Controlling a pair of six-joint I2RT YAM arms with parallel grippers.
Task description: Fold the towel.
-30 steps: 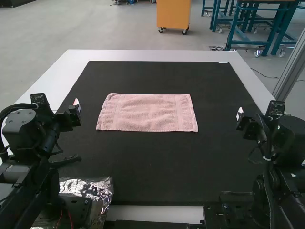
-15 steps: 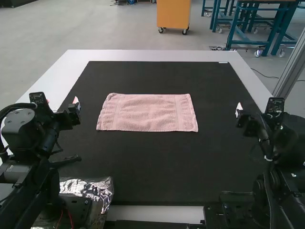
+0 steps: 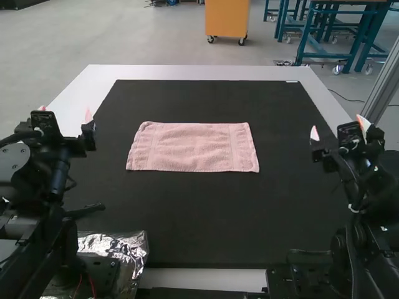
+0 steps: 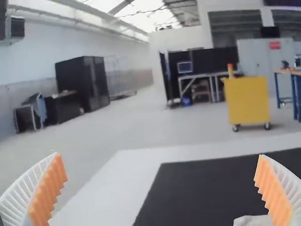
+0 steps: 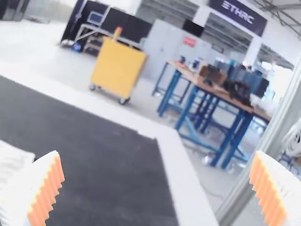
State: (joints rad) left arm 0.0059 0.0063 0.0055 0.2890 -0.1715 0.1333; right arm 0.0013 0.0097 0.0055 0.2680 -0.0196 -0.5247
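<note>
My left pincer [image 3: 65, 113] and right pincer [image 3: 338, 128]: both wide open, gripping nothing.
The pink towel [image 3: 193, 147] lies flat on the black mat [image 3: 199, 218], between my arms, touching neither pincer.

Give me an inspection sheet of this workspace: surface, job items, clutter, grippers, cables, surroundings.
Surface: black mat on a white table.
Job's things: pink towel, lying flat on the mat, roughly rectangular; cannot tell whether it is already doubled.
Clutter: foil-covered object by the left arm's base.
Grippers: left gripper and right gripper both open, empty, away from the towel.
Cables: red wires near the left arm's base.
Surroundings: slanted metal post past the table's right side.
</note>
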